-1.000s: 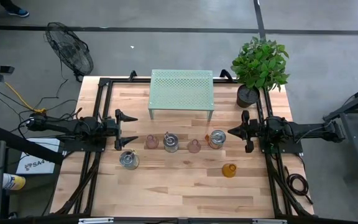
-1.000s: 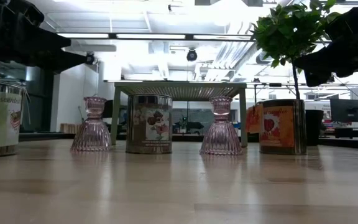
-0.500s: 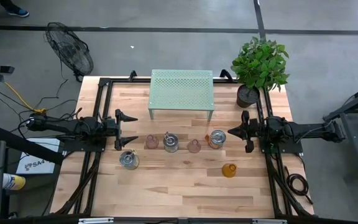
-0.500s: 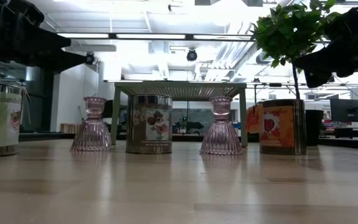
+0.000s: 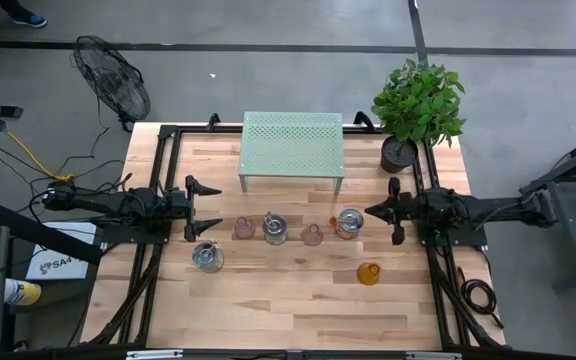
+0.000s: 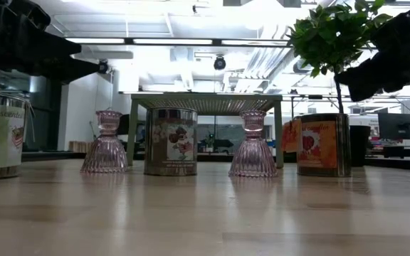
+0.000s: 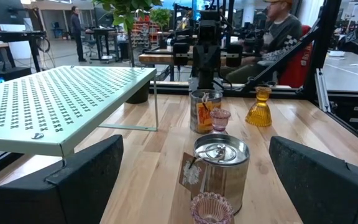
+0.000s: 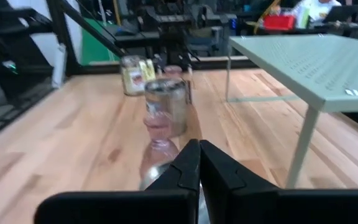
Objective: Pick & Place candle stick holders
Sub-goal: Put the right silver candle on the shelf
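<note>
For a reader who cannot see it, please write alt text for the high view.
Three candle stick holders and three metal tins stand on a wooden table, in front of a pale green perforated stand, between the open left gripper and the shut right gripper. A potted plant stands at the far right corner.

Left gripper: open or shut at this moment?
Open. From above, the left gripper has its fingers spread apart, and its wrist view shows them wide either side, holding nothing.
</note>
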{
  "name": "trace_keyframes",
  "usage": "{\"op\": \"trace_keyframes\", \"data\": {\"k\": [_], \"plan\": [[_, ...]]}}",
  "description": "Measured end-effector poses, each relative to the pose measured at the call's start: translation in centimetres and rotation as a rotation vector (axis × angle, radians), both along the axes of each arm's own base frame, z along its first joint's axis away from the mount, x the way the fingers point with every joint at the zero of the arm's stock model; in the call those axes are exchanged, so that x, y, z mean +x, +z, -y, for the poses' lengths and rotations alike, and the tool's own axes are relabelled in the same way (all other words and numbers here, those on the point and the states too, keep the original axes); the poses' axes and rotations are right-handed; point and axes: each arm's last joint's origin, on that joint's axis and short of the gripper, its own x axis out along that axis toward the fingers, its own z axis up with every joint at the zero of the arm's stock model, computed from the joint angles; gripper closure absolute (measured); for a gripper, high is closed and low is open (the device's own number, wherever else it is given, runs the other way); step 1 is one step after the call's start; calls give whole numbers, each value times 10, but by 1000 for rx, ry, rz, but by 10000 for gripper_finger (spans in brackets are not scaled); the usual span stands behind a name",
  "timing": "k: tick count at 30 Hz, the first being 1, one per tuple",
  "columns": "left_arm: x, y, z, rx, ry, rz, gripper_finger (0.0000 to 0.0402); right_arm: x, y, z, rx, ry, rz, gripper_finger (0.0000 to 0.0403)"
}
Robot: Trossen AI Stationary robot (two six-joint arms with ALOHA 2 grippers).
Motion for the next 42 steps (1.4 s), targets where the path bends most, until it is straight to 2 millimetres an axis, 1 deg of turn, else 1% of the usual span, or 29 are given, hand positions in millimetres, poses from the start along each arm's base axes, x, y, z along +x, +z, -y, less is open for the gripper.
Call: {"op": "trace_keyframes", "data": {"k": [3, 6, 11, 17, 19, 21, 26, 30, 36, 42], "plan": [[0, 0, 0, 0, 0, 0, 2, 2, -4, 1, -36, -34, -43, 381], [0, 0, 0, 0, -1, 0, 2, 4, -7, 3, -85, -76, -85, 348], [0, 0, 0, 0, -1, 0, 2, 7, -12, 5, -81, -144, -135, 269], [0, 0, 0, 0, -1, 0, 2, 9, -16, 5, -79, -145, -181, 164], [0, 0, 0, 0, -1, 0, 2, 9, -17, 5, -79, -144, -189, 138], [0, 0, 0, 0, -2, 0, 2, 9, -17, 4, -79, -143, -194, 121], [0, 0, 0, 0, -2, 0, 2, 9, -17, 4, -53, -147, -191, 112], [0, 0, 0, 1, -6, 0, 2, 9, -18, 4, 40, -142, -187, 112], [0, 0, 0, 1, -6, -1, 2, 9, -17, 6, 151, -240, -154, 111], [0, 0, 0, 1, -5, 0, 2, 9, -16, 5, 172, -301, -135, 111]]}}
